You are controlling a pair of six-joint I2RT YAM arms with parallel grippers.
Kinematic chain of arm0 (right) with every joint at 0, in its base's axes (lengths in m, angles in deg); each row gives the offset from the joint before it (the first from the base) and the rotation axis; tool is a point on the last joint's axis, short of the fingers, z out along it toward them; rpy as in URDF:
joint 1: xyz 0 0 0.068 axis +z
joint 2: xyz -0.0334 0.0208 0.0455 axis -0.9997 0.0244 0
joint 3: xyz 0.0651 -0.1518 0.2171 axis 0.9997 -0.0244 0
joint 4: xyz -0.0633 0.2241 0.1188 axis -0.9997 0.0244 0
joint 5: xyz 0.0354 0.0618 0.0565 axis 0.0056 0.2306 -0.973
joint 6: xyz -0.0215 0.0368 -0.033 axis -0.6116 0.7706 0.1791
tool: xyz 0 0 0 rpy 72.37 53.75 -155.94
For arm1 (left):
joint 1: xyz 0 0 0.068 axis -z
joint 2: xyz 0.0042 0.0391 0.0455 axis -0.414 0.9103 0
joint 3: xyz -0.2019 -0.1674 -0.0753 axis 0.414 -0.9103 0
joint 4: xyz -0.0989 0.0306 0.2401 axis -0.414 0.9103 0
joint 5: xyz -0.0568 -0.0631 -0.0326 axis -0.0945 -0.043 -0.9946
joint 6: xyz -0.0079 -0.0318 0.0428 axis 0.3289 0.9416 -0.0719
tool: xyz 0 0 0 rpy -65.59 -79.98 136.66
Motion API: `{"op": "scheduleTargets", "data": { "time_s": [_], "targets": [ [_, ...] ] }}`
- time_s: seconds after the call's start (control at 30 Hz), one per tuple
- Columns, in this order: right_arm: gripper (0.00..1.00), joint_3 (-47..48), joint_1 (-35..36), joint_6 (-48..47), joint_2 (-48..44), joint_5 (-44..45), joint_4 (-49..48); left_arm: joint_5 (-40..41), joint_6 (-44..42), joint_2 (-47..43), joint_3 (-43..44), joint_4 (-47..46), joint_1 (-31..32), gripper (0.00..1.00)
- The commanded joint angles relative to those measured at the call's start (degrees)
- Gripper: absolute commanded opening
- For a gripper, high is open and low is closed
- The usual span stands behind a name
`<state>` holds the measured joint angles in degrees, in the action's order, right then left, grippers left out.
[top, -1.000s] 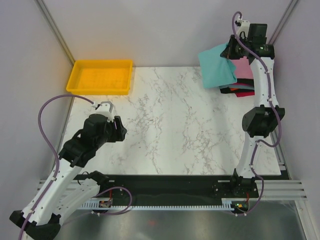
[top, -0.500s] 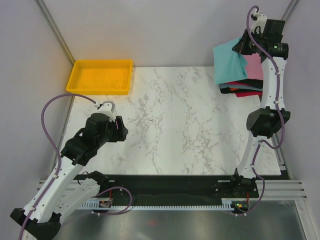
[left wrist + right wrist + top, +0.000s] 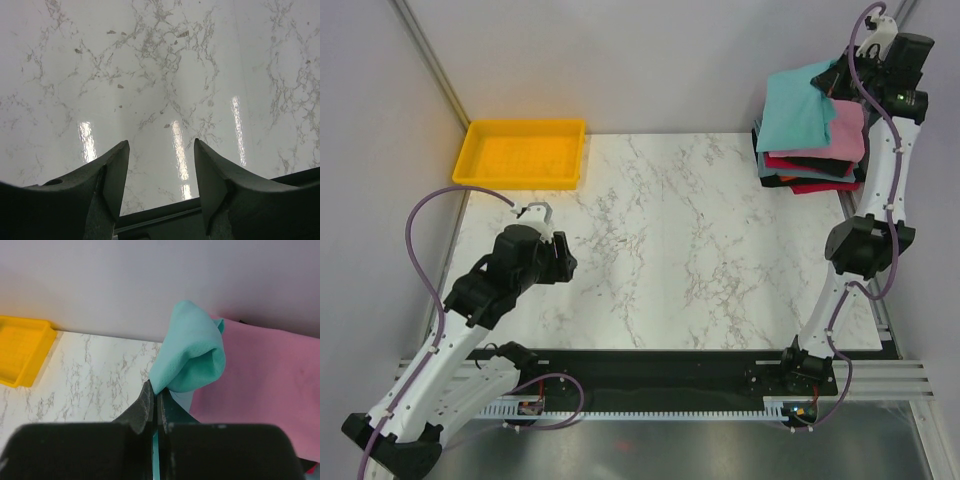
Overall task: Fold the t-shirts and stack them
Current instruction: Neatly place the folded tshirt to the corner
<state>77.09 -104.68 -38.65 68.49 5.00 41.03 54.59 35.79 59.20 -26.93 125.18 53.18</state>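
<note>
A stack of folded t-shirts (image 3: 812, 160) lies at the table's far right corner, a pink t-shirt (image 3: 842, 128) on top, with black, red and grey-blue layers under it. My right gripper (image 3: 840, 80) is shut on an edge of the folded teal t-shirt (image 3: 797, 105) and holds it raised over the stack's left part. In the right wrist view the teal t-shirt (image 3: 192, 352) bulges just past my closed fingertips, over the pink t-shirt (image 3: 260, 375). My left gripper (image 3: 560, 258) is open and empty above the bare marble table (image 3: 165, 75).
A yellow plastic tray (image 3: 523, 152) sits at the far left corner of the table and shows in the right wrist view (image 3: 22, 352). Grey walls enclose the table on the back and both sides. A black rail runs along the near edge.
My right gripper has carried the teal t-shirt up and to the right, further over the stack. The left arm has barely moved.
</note>
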Motion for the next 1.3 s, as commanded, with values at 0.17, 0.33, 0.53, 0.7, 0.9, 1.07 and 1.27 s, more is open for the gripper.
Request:
{"op": "scheduleTargets", "data": {
  "time_s": [0.17,0.33,0.53,0.7,0.9,1.07,1.27],
  "targets": [
    [0.0,4.26,-3.34,4.87,2.49,-9.44,-10.64,-0.45,-2.4,0.79,-0.05,-1.99,-0.17,0.62],
    [0.0,4.08,-4.66,5.66,5.03,-12.95,-12.22,-0.45,-2.4,1.58,0.04,-2.08,-0.17,0.61],
    [0.0,4.7,-5.98,12.52,10.4,-24.64,-20.48,0.08,-2.22,1.67,-0.05,-1.99,-0.17,0.61],
    [0.0,2.59,-6.86,11.91,10.05,-22.82,-25.85,0.08,-2.13,2.02,-0.14,-2.08,-0.17,0.61],
    [0.0,2.59,-9.58,9.53,11.36,-17.09,-27.95,0.52,-2.05,2.89,-0.14,-1.9,-0.17,0.61],
    [0.0,3.29,-11.25,9.35,14.87,-16.83,-29.62,0.96,-1.96,3.51,-0.14,-1.9,-0.17,0.61],
    [0.0,6.37,-11.96,10.76,21.2,-17.18,-33.84,1.48,-1.7,3.86,-0.14,-1.73,-0.08,0.61]
  ]
}}
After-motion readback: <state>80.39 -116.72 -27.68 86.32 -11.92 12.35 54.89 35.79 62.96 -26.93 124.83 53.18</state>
